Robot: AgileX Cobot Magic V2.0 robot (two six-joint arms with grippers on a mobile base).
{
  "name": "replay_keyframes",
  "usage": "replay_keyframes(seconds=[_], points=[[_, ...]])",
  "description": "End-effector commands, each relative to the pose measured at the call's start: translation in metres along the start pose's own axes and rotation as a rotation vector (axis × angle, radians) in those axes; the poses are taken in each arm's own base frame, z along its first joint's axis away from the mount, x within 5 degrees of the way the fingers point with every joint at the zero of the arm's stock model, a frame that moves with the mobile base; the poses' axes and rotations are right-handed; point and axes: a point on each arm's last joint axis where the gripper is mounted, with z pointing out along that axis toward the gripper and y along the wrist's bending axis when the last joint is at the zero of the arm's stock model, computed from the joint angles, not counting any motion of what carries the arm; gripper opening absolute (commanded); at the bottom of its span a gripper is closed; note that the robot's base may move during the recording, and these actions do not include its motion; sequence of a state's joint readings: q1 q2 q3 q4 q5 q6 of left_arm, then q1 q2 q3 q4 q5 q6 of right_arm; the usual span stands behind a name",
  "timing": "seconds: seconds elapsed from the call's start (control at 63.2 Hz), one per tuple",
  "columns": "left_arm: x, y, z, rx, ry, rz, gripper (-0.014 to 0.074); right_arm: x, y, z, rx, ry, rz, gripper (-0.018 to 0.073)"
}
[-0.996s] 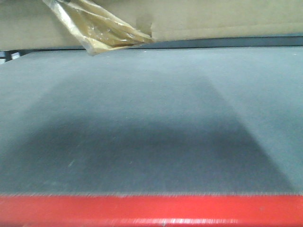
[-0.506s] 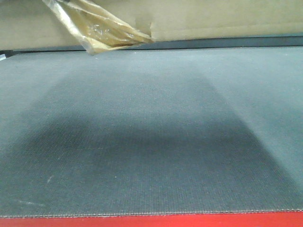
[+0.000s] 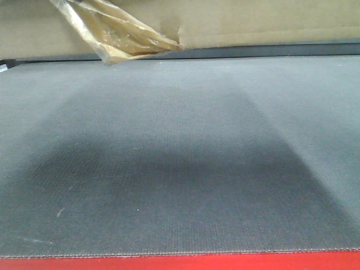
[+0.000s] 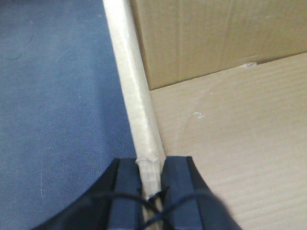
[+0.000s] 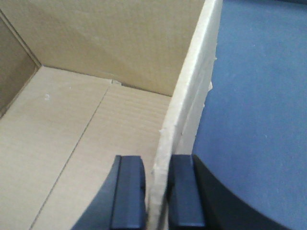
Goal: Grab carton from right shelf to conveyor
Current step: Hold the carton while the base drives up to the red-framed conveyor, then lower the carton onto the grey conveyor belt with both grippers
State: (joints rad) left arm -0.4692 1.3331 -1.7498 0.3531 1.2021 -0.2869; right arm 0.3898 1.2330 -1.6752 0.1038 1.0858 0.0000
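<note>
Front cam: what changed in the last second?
The red edge dropped in frame from a broad band to a thin strip along the bottom, so the grey belt now fills more of the view. Nearly all of that shift came in the first half second. The carton and its loose tape flap at the top stayed put.

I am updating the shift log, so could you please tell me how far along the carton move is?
Done: the carton appears over the grey conveyor belt. In hand: the left gripper and right gripper each pinch a carton wall. Remaining: letting go; whether the carton already rests on the belt, I cannot tell.
</note>
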Motion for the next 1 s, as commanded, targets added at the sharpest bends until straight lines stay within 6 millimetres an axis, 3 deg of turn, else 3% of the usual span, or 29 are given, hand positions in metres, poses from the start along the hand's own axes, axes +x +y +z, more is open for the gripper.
replay_keyframes(seconds=[0.0, 0.285, 0.49, 0.68, 0.98], points=[[-0.002, 0.011, -0.004, -0.096, -0.032, 0.047, -0.0018, -0.013, -0.001, -0.012, 0.016, -0.161, -0.035, -0.0067], [-0.002, 0.011, -0.004, -0.096, -0.032, 0.047, -0.0018, -0.04, 0.0, -0.021, 0.018, -0.468, -0.037, -0.0067], [-0.002, 0.011, -0.004, -0.096, -0.032, 0.047, -0.0018, -0.046, 0.0, -0.025, 0.019, -0.553, -0.037, -0.0067], [-0.002, 0.011, -0.004, -0.096, -0.032, 0.047, -0.0018, -0.046, 0.001, -0.024, -0.004, -0.548, -0.017, -0.0067], [-0.003, 0.01, -0.004, -0.093, -0.042, 0.048, -0.0018, -0.031, 0.003, -0.016, -0.022, -0.362, -0.006, -0.0067]])
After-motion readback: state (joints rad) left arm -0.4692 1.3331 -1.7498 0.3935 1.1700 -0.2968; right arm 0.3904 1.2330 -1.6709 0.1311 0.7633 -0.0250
